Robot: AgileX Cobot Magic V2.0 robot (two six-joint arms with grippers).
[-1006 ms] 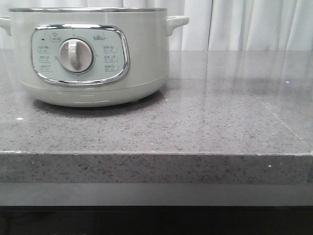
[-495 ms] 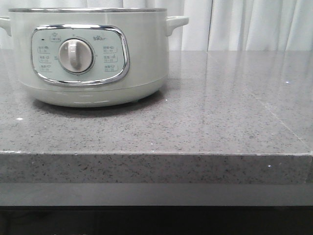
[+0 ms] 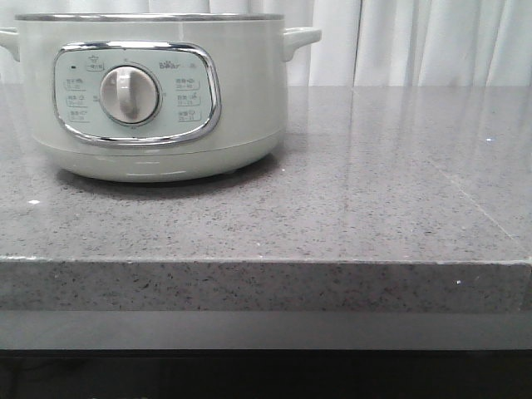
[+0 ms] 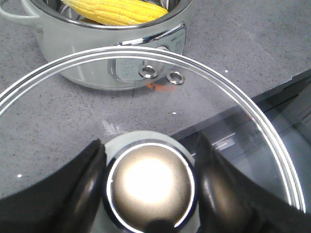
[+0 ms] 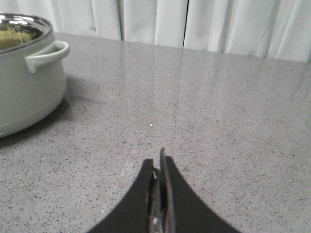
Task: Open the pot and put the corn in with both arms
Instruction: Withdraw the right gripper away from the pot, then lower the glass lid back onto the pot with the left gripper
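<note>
Pot (image 3: 154, 91) sits far left on the counter (image 3: 349, 216), corn (image 4: 114, 10) already inside. Left gripper (image 4: 148, 182) clamps the lid (image 4: 243, 121) knob, lid held off the pot. Right gripper (image 5: 159, 194) pinched closed, empty, over bare counter. Keep lid level and clear.

Kitchen: stone countertop (image 3: 332, 208), cooker (image 3: 241, 91)
</note>
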